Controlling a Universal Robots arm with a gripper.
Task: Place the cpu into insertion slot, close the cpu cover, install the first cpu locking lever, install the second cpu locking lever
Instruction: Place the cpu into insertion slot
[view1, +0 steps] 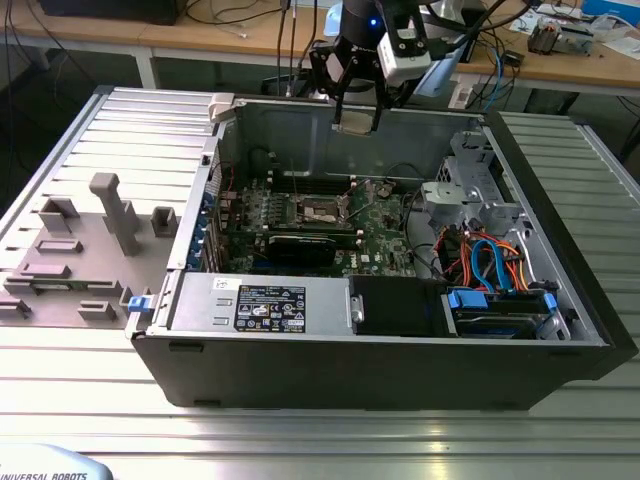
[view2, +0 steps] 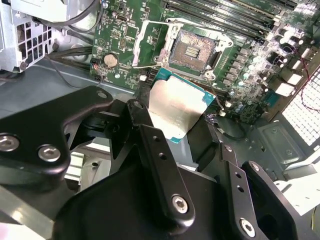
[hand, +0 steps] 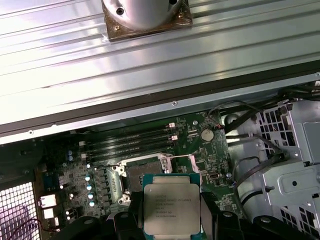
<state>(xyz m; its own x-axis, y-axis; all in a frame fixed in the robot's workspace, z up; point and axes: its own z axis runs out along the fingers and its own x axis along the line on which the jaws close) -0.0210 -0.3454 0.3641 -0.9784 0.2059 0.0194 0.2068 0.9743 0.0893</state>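
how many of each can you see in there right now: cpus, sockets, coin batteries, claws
cpu: 1, held in the claw
insertion slot: 1, empty
coin battery: 1, on the board
claw: 1, shut on the cpu
total: 4

A ribbed silver metal table (view1: 300, 440) is carrying everything here. An open black computer case (view1: 350, 375) is lying on its side in the middle of it. Just beside the case, toward the exterior view's left, a flat grey fixture (view1: 60, 270) with upright posts is sitting on the ribs. In the first wrist view, a round metal base (hand: 145, 12) on a square plate is resting on the same table.
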